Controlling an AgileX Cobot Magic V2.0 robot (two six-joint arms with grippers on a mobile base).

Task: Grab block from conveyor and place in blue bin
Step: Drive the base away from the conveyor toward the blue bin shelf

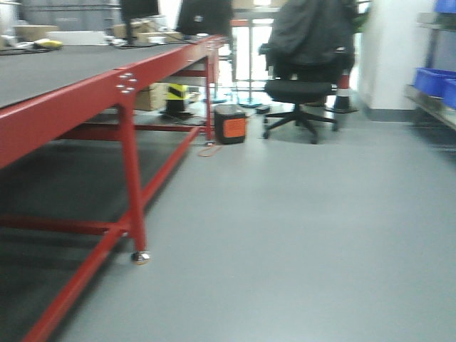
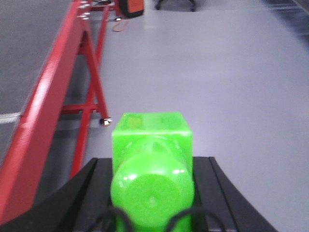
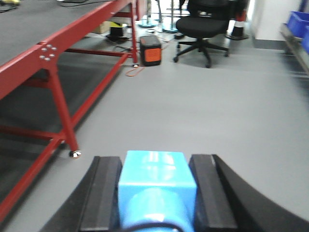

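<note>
Block (image 3: 157, 179) clamped in the right gripper (image 3: 157, 193), like the green brick (image 2: 152, 145) pinched in the left gripper (image 2: 152, 193), could jolt loose driving toward the blue bins (image 3: 297, 19) at upper right.

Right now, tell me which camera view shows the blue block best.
The right wrist view: the blue block fills the foreground, clamped between the black pads of the right gripper. The left wrist view shows a green block instead, and the front view shows neither block.
</note>
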